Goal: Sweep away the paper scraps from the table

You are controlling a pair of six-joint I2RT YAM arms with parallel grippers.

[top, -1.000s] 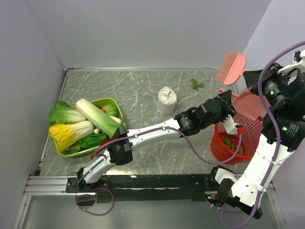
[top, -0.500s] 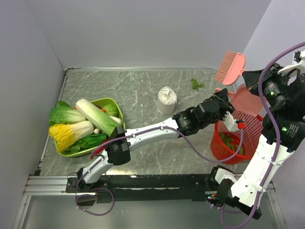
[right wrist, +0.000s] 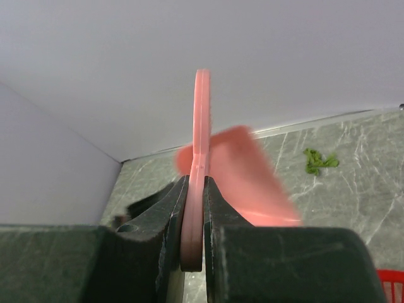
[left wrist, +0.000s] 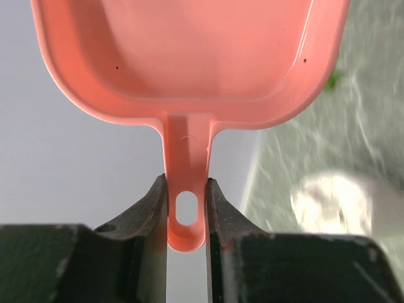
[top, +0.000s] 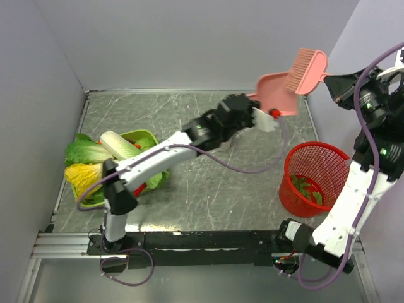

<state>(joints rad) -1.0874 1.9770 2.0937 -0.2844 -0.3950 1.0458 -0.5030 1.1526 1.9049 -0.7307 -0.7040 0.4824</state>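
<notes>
- The job looks well along but not finished: some paper scraps (top: pixel 307 188) sit in the red mesh basket (top: pixel 297 165), yet a green cluster lies out on the surface (top: pixel 208 189)
- Left jaws are clamped on the handle of the dustpan (left wrist: pixel 189 57), one on either side of its hanging hole; the pan is in the air ahead of them, and no scraps show on the face turned to the wrist camera
- Right jaws are pinched on the handle of the brush (right wrist: pixel 201 126), whose head rises beyond them, well above the surface
- The stray cluster lies below and to the left of the right jaws, near the far edge of the surface
- Next, I'd judge, the pan's lip must go flat just beside the cluster, with the brush on the other side for a short stroke toward the pan
- The dustpan is smooth, glossy pink plastic, shallow and round-cornered; the brush matches it, flat with comb-like bristles
- The scraps are crinkled and light and likely to skitter on the slick, marble-veined dark grey top
</notes>
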